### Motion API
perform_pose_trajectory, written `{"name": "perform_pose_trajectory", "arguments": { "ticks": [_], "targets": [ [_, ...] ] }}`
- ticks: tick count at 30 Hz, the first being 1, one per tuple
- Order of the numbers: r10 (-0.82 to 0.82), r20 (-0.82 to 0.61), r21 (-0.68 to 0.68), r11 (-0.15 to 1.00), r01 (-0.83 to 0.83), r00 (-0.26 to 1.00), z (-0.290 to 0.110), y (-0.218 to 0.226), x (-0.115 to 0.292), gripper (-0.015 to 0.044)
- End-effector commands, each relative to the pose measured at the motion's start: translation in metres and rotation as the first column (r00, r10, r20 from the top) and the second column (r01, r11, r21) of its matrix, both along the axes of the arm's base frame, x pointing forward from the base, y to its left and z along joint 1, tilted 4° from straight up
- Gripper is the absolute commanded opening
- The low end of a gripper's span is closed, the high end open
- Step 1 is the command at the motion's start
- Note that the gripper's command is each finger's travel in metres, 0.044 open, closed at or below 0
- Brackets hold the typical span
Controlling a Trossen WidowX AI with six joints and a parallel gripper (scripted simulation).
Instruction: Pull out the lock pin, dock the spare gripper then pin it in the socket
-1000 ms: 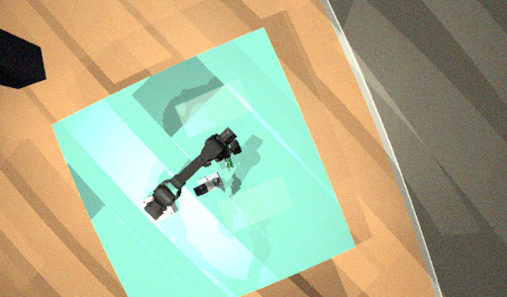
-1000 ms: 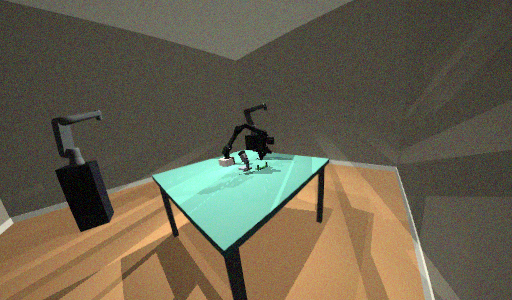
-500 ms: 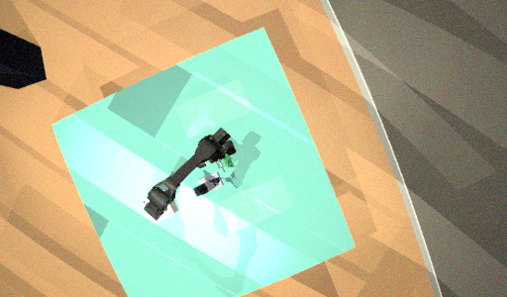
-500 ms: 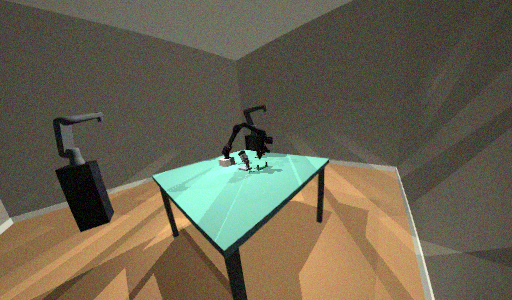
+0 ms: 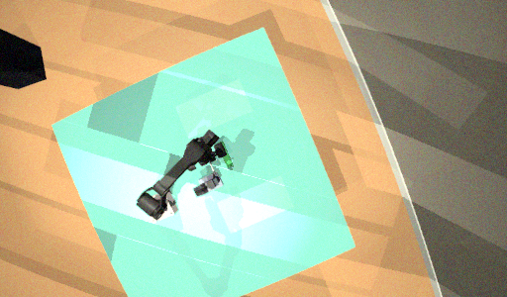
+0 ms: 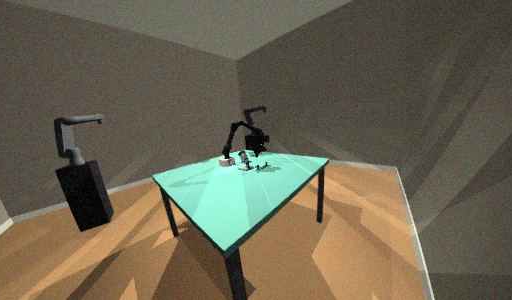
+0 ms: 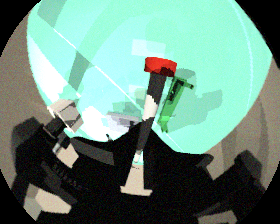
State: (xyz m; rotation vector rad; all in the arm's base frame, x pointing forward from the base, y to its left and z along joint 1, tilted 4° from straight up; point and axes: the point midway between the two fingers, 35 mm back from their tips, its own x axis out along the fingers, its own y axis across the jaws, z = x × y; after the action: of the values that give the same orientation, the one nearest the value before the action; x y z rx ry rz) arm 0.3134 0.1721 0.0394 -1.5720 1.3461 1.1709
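My gripper [image 5: 217, 148] [image 6: 260, 148] [image 7: 143, 124] is shut on the lock pin [image 7: 151, 99], a thin shaft with a red head [image 7: 160, 64], and holds it above the turquoise table [image 5: 287, 198] [image 6: 230, 210]. The spare gripper [image 5: 228, 160] [image 6: 260, 168] [image 7: 171, 106], green and dark, lies on the table just beyond the pin's head. The grey mount with its socket [image 5: 208, 184] [image 6: 244, 159] stands a little to the side of my gripper, near the arm's base [image 5: 151, 203]. The pin is clear of the mount.
A black pedestal [image 6: 84, 195] [image 5: 15, 59] with a second arm stands on the floor off the table's left. The table's edges run well away from the work area. Walls stand behind.
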Motion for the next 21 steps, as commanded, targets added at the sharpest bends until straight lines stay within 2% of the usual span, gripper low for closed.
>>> {"name": "perform_pose_trajectory", "arguments": {
  "ticks": [1, 14, 21],
  "targets": [
    [-0.002, 0.005, 0.007, 1.000, 0.002, 1.000, 0.004, 0.000, -0.011, 0.0000],
    [0.001, 0.002, 0.007, 1.000, -0.001, 1.000, 0.006, -0.005, -0.042, 0.0000],
    [0.004, -0.003, 0.008, 1.000, -0.004, 1.000, -0.022, -0.005, -0.042, 0.0000]
  ]
}}
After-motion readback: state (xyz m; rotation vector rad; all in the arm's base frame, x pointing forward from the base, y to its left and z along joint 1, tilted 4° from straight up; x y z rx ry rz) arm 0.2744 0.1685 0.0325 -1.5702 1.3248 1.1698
